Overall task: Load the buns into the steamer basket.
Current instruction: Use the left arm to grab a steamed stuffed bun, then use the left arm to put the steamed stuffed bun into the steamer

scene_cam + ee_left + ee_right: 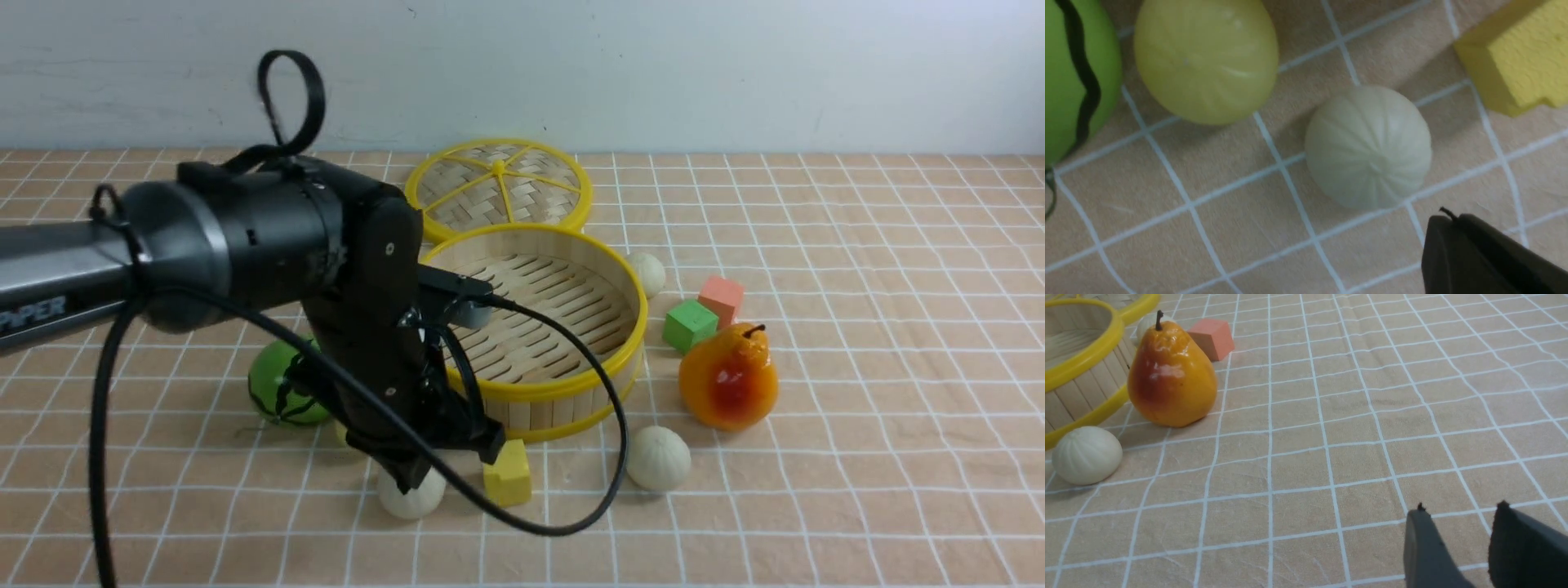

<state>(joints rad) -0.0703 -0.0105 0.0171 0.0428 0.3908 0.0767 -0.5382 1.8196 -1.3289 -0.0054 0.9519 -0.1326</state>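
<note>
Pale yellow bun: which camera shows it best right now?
The left wrist view. The pale yellow bun sits close up and almost whole there, beside the green striped ball. In the front view the left arm hides it almost entirely. The right wrist view does not include it.

Only one dark corner of the left pincer showed; the frame cut off the rest. Beyond its tip the pale yellow bun, the watermelon ball and the yellow block ran past the edges, softly blurred. In the front view the left arm above the pincer hid part of the steamer basket's rim and nearly all that yellow bun.
</note>
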